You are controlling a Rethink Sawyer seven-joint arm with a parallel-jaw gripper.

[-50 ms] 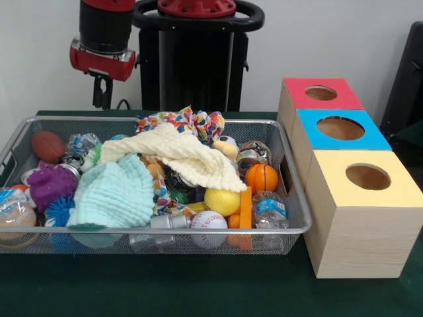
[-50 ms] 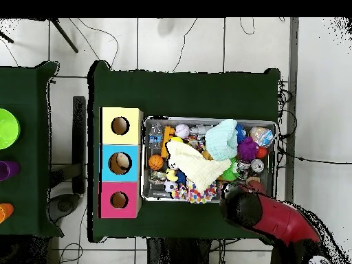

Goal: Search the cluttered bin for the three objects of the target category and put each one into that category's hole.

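Hovering behind the bin's far rim, the gripper hangs above the corner that holds the brown football. Its tips are dark and narrow, and it is clenched shut; nothing appears to be in it. The wire bin sits on the green tabletop, packed with clutter. Beside it stand three boxes, each with a round hole: red, blue and yellow.

The target category is not named, but balls look a likely set: an orange basketball, a white baseball at the near rim, and the football at the opposite end. Crushed bottles and cans lie about as well.

Two cloths, a cream one and a mint one, drape over the middle and probably hide more. Searching well likely means choosing an exposed item first, dropping straight down on it, and keeping clear of cloth edges, which could snag and drag neighbours along. The football looks nearest and uncovered, so it seems a sensible first pick; its tapered shape would be best gripped across the narrow middle.
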